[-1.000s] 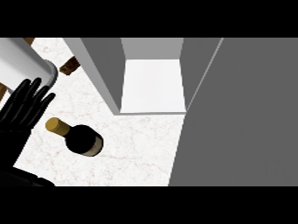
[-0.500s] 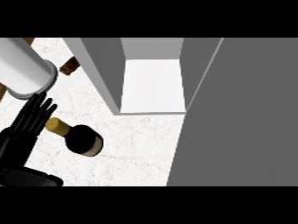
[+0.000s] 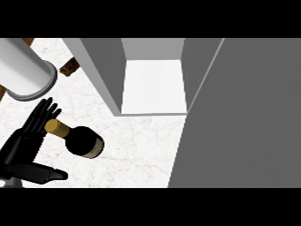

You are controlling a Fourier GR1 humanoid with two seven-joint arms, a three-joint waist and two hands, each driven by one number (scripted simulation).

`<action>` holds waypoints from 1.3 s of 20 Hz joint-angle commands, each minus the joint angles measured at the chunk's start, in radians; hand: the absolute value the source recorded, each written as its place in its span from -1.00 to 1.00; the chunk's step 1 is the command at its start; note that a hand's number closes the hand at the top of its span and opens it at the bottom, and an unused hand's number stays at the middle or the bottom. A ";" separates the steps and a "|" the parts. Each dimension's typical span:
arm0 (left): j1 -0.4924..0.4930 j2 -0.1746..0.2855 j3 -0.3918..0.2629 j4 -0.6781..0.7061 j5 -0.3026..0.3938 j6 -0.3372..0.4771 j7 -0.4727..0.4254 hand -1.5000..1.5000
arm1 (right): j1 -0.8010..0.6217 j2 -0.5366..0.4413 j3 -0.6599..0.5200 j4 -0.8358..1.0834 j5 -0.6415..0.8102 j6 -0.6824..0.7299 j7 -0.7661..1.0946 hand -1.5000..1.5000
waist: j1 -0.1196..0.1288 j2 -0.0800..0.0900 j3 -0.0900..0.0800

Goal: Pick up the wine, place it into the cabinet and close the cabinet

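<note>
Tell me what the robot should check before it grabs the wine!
1. Wine bottle on the counter, within reach of the hand: ok.
2. Left hand open, fingers straight, right beside the bottle's neck: ok.
3. Fingers curled round the bottle: not ok, not yet done.
4. Cabinet open, door swung out of the way: ok.
5. Right hand ready to help: cannot tell, it is not in view.

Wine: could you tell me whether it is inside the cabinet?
No, the wine sits on the counter, outside the cabinet.
</note>
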 commanded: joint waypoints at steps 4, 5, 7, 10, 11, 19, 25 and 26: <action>-0.020 0.005 0.004 0.130 -0.050 -0.017 -0.092 -1.00 | 0.029 -0.026 0.059 -0.182 0.162 -0.046 0.098 -1.00 | 0.004 -0.001 0.000; -0.057 -0.019 -0.016 0.239 -0.109 -0.002 -0.175 -1.00 | 0.000 -0.033 0.032 -0.155 0.123 -0.032 0.062 -1.00 | -0.003 0.002 -0.001; -0.074 -0.016 -0.003 0.239 -0.094 0.012 -0.144 -1.00 | -0.010 -0.051 0.037 -0.202 0.151 -0.046 0.131 -1.00 | -0.003 -0.001 -0.001; -0.118 0.005 0.024 0.338 -0.113 0.015 -0.210 -1.00 | -0.018 -0.056 0.037 -0.189 0.137 -0.052 0.114 -1.00 | -0.003 0.000 0.000; -0.095 0.004 0.015 0.330 -0.119 0.004 -0.226 -1.00 | -0.049 -0.050 0.033 -0.188 0.147 -0.058 0.155 -1.00 | 0.002 0.000 0.000; -0.188 0.008 0.008 0.618 -0.138 -0.081 -0.331 -1.00 | -0.029 -0.084 0.035 -0.165 0.122 -0.072 0.093 -1.00 | -0.005 0.002 0.000; -0.220 0.017 -0.002 0.711 -0.158 -0.126 -0.395 -1.00 | 0.015 -0.131 0.032 -0.201 0.119 -0.078 0.068 -1.00 | -0.005 0.001 0.000; -0.234 0.031 0.022 0.716 -0.125 -0.145 -0.369 -1.00 | 0.023 -0.120 0.070 -0.206 0.139 -0.091 0.077 -1.00 | -0.003 0.000 0.000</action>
